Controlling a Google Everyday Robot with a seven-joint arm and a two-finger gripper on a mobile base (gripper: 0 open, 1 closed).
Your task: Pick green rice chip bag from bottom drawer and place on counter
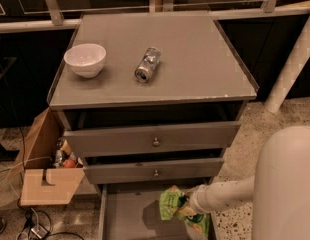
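Note:
The green rice chip bag is light green and crinkly and hangs over the right part of the open bottom drawer, casting a shadow on the drawer floor. My gripper reaches in from the right on a white arm and is shut on the bag's right side. More green and orange packaging shows just below the gripper. The counter is the grey top of the cabinet, well above the gripper.
A white bowl and a silver can lying on its side rest on the counter. The two knobbed drawers above stand slightly open. A cardboard box with items stands left of the cabinet. My white body fills the lower right.

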